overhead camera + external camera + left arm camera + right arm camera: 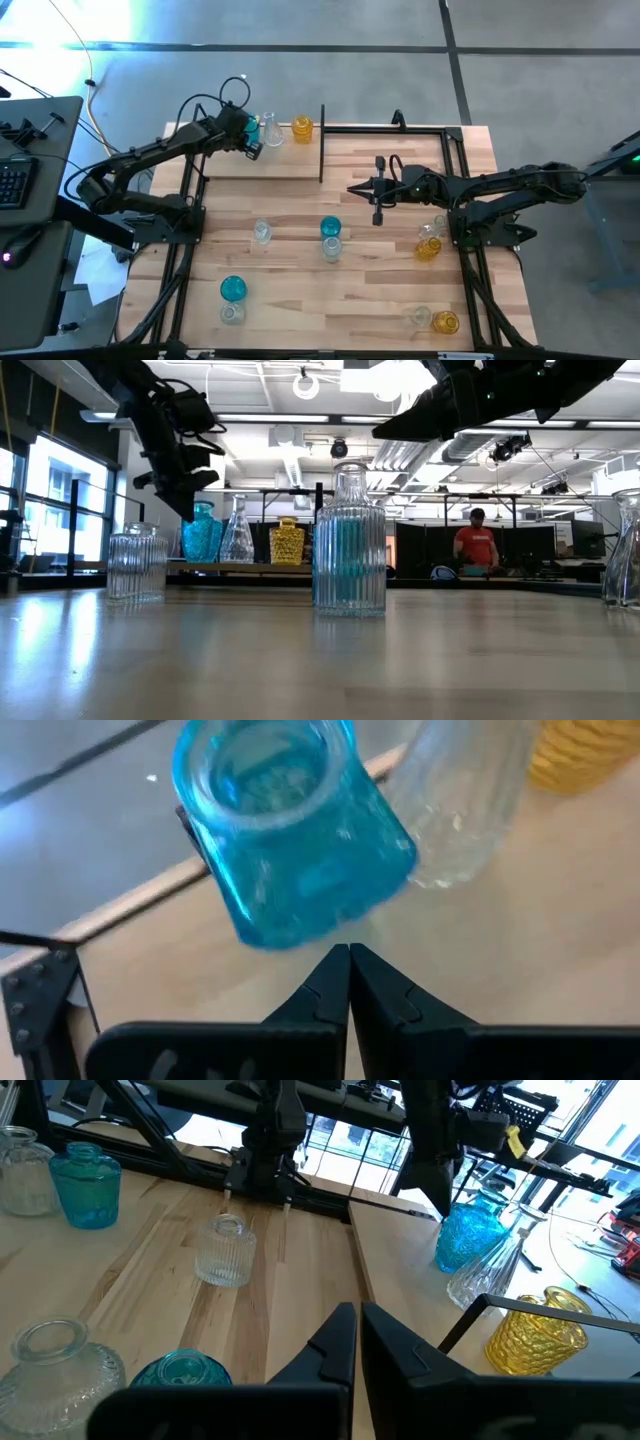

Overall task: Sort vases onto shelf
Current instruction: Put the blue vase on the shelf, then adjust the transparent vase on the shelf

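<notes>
Raised light-wood plank shelf (265, 160) on its thin black metal frame stands along the tabletop's (330, 300) far edge, toward the far left corner. Three vases stand in a row on it: a teal-blue bulbous glass vase (290, 840), a clear narrow-necked glass vase (237, 532) just beside it, then an amber-yellow textured glass vase (302, 128) nearest the shelf's upright black end post (322, 143). Left gripper (349, 960) is over the shelf's left part, just beside the teal-blue vase, fingers clenched together, holding nothing. Right gripper (358, 1320) hangs above the tabletop's middle, toward the far edge, fingers likewise clenched, empty. Remaining vases on the tabletop: a clear ribbed one (261, 232) left of centre; a teal and clear pair (330, 238) at centre; an amber and clear group (431, 238) under the right arm; a teal and clear pair (232, 298) near the near left corner; a clear and amber pair (435, 320) near the near right corner.
</notes>
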